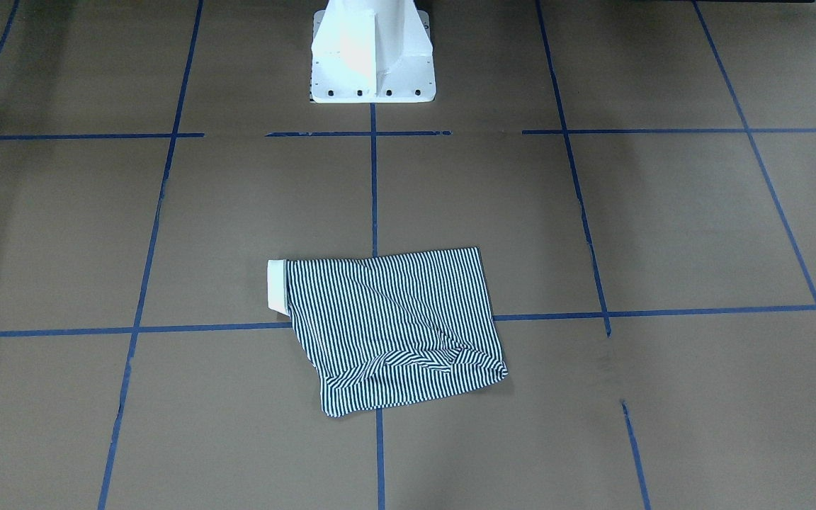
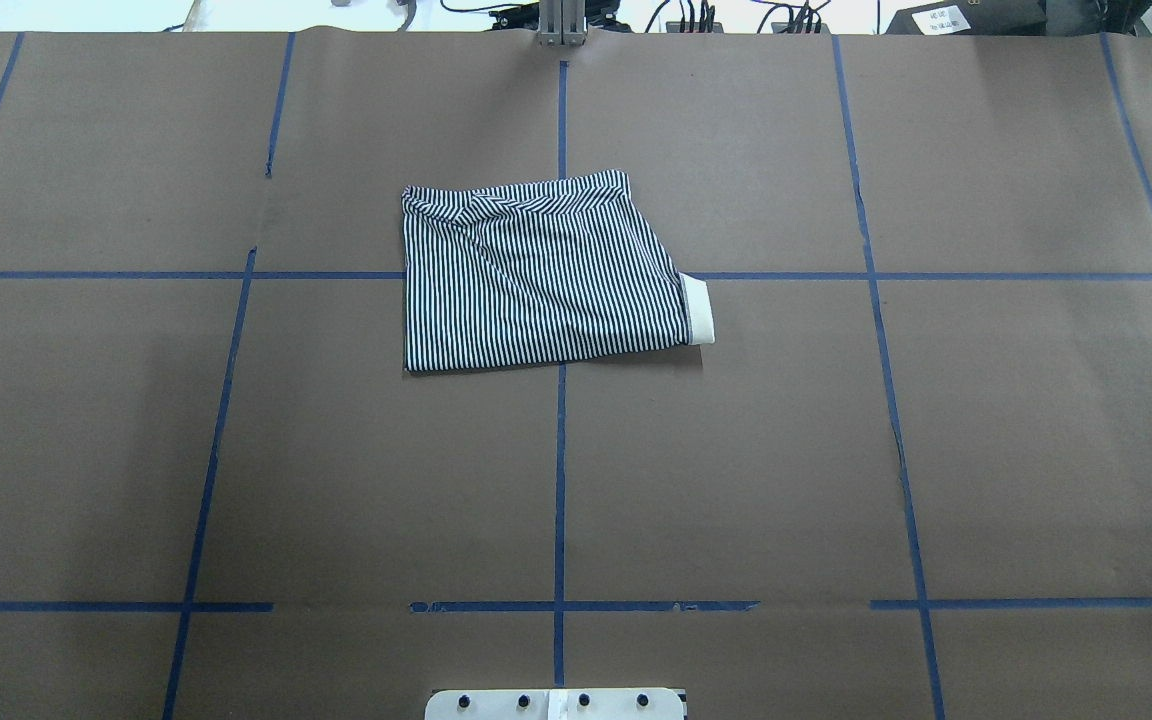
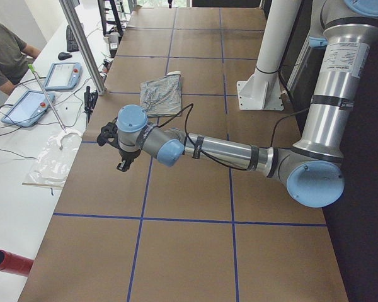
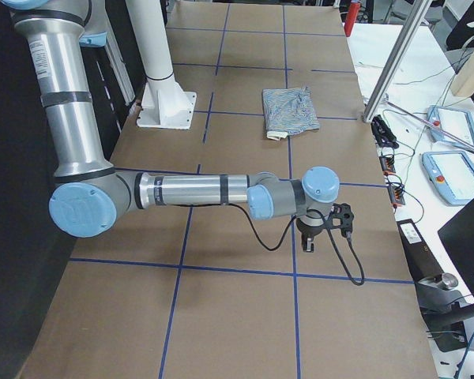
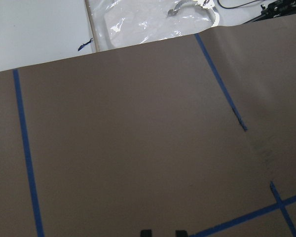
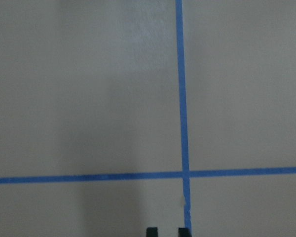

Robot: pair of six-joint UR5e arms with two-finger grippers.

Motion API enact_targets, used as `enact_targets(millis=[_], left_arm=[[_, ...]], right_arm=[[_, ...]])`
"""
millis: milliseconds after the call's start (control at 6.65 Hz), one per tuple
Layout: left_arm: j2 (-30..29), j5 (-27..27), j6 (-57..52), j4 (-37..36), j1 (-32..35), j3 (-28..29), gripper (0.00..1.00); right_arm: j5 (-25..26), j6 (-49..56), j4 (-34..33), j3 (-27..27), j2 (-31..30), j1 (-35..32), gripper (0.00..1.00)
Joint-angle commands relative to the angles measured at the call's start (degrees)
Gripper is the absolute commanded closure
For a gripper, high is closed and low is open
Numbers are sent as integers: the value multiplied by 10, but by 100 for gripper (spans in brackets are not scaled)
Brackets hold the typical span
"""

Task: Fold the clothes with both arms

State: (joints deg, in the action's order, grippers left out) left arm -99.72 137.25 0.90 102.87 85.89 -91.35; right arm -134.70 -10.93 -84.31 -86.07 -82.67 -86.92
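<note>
The striped polo shirt (image 2: 536, 290) lies folded into a compact block in the middle of the brown-papered table (image 2: 836, 450), straddling the centre tape line (image 2: 560, 480), well out from the white pedestal base (image 1: 372, 57). Its cream collar (image 2: 699, 310) pokes out on the robot's right. The far edge is a little bunched.

Neither arm is near it. The left arm (image 3: 220, 151) reaches out low over bare paper at its own end of the table, and the right arm (image 4: 189, 189) does the same at the other. I take this as a move that leaves the garment in clear view.

The left gripper (image 5: 164, 233) and right gripper (image 6: 167, 232) each show fingertips narrowly apart, holding nothing. The fold looks done to me.
</note>
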Motion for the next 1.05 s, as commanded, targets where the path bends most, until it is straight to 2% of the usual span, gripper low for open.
enact_targets(millis=[0, 150, 301, 451, 601, 751, 902], left_arm=[[10, -40, -88, -225, 16, -26, 0], [75, -39, -88, -203, 15, -43, 0], [86, -50, -85, -157, 15, -40, 0], [86, -42, -83, -153, 15, -38, 0], [82, -40, -66, -147, 14, -31, 0], [81, -37, -57, -132, 14, -29, 0], [81, -9, -55, -101, 12, -9, 0]], right_arm=[[22, 74, -37, -35, -43, -1, 0], [44, 74, -38, -34, -37, 16, 0], [49, 75, -38, -31, -36, 23, 0], [36, 75, -56, -32, -34, 35, 0], [7, 81, -106, -35, -15, 46, 0], [5, 107, -119, -34, -8, 46, 0], [-8, 112, -114, -37, -12, 40, 0]])
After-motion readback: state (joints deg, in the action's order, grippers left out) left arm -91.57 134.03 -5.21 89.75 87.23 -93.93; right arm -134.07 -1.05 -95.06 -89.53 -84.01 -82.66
